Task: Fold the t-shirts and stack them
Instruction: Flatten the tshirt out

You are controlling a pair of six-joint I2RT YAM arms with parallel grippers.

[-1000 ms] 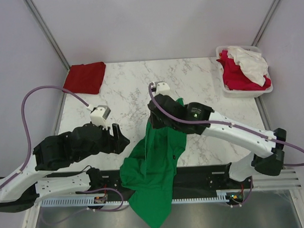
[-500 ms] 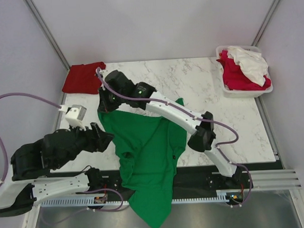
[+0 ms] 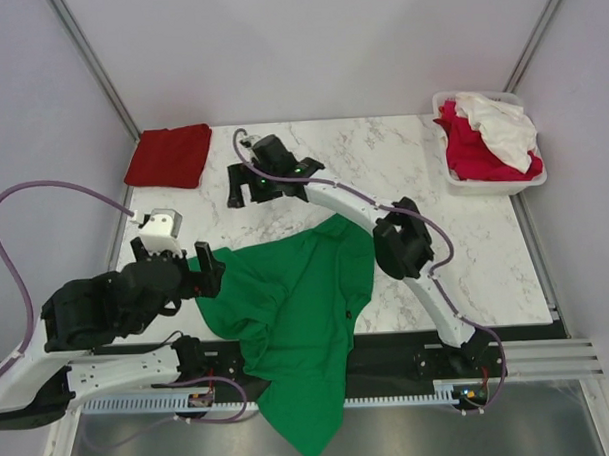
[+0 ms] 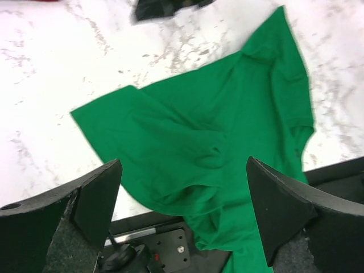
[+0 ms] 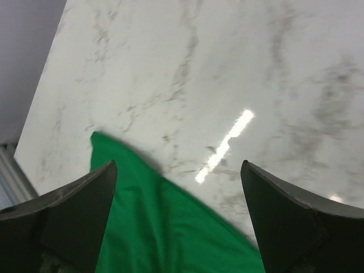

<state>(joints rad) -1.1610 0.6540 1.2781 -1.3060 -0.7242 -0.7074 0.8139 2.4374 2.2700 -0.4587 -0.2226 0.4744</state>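
- Two grippers, both empty: the left gripper (image 4: 183,205) has its jaws wide apart above the green t-shirt (image 3: 302,308), and the right gripper (image 5: 179,210) has its jaws wide apart over bare table (image 3: 422,154) just past the shirt's far tip.
- Step in hand, as I read it: get the green t-shirt flat on the table before any fold.
- To do it well: first bring the part hanging off the table's near edge fully up onto the table.
- Pinch at a hem or shoulder corner, not the bunched middle; one layer only.
- Pull the two grips apart, low over the table, so the creases run out rather than pile up.
- Look of the shirt: bright green, single colour, limp thin cloth, rumpled, with a raised fold near its middle.
- It lies along the table's near edge, left of centre; one flap points to the table's left side, one tip toward the far side.
- The dark red t-shirt (image 3: 168,156) sits folded at the table's far left corner.
- The basket (image 3: 453,188) at the table's far right corner holds a crimson-pink t-shirt (image 3: 472,152) and a white t-shirt (image 3: 501,126), unfolded.
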